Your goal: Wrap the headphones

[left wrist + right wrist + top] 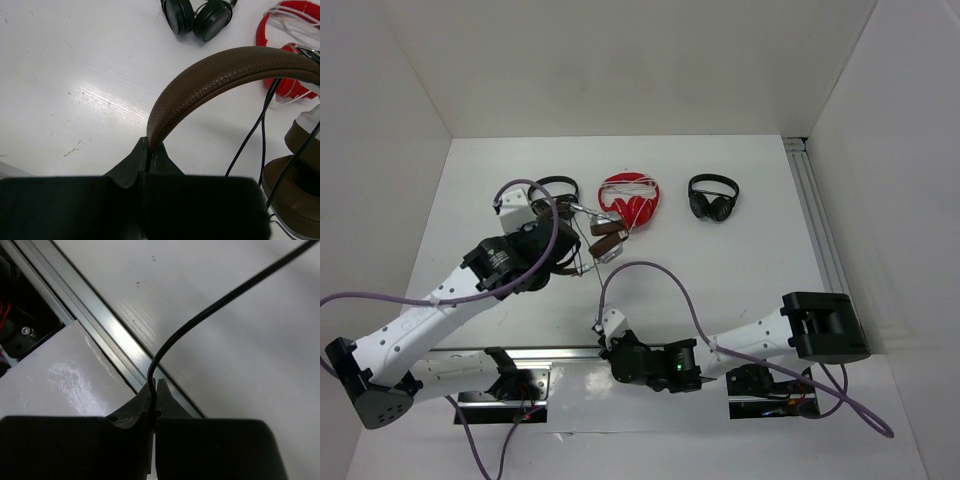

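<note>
The headphones [606, 238] are held up above the table, about midway between its far and near edges, a little left of centre, with their brown ear pads [294, 200] on the side toward the right edge. The left gripper [149, 150] has its fingers pressed together on the middle of the brown headband [215, 75], which arches away from it. The thin dark cable [225, 297] runs from the earcups toward the near edge. There the right gripper [153, 387] pinches it between fingers closed almost to touching, directly over the aluminium rail [115, 335] along that edge. Just beyond the headphones, toward the far edge, is a red pair with white cord [630, 200]. A black pair [713, 197] sits to its right, apart from it. Another dark pair [556, 188] lies toward the far left corner, partly hidden by the left arm.
</note>
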